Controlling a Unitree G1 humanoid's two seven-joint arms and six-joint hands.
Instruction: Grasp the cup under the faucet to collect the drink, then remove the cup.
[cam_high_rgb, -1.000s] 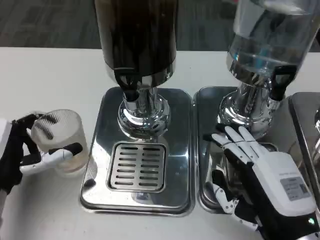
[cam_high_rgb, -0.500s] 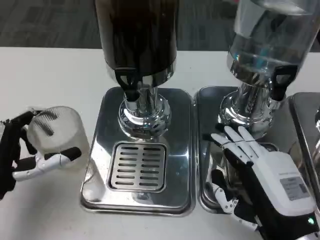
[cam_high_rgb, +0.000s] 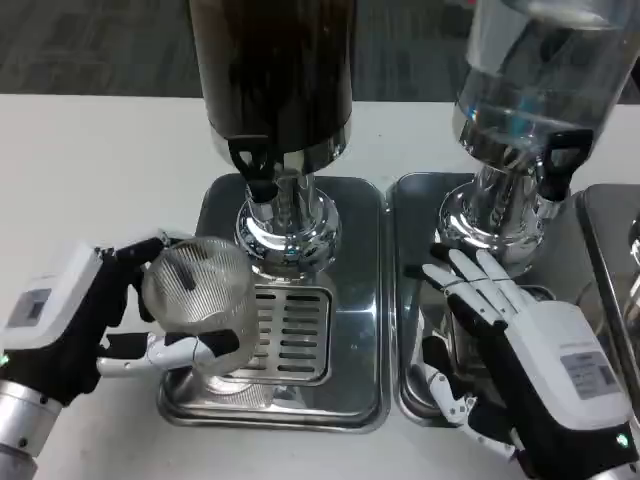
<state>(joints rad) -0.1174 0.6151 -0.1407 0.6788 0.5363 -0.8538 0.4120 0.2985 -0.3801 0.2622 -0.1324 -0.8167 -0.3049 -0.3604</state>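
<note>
Two drink dispensers stand before you on the white table (cam_high_rgb: 90, 170), and both run out of the top of the frame, so you cannot see their lids. The dark dispenser (cam_high_rgb: 272, 70) stands at the middle with a black faucet (cam_high_rgb: 255, 170) at its front and a chrome foot on a steel drip tray (cam_high_rgb: 360, 300) with a slotted grille (cam_high_rgb: 295, 335). The clear dispenser (cam_high_rgb: 545, 70) stands to the right on its own tray (cam_high_rgb: 412, 300), with a black faucet (cam_high_rgb: 562, 160) of its own; the level of its liquid is hard to read through the reflections. At the far right edge a third tray (cam_high_rgb: 605, 240) is cut off.

Your right hand (cam_high_rgb: 510, 330) lies over the right tray just in front of the clear dispenser's chrome foot, fingers spread flat and holding nothing; its wrist leaves the frame at the lower right. It hides most of that tray's grille.

Your left hand (cam_high_rgb: 110, 320) holds the cup (cam_high_rgb: 197, 300), with dark fingers (cam_high_rgb: 140, 252) at the cup's far side and a white finger wrapped under its near side. The forearm is cut off at the lower left corner.

The cup is clear and ribbed, and is held over the left part of the dark dispenser's tray, overlapping the grille's left edge, a little left of and nearer to you than the faucet. Its base is lifted off the tray, and it looks empty, since the steel shows through the wall.
</note>
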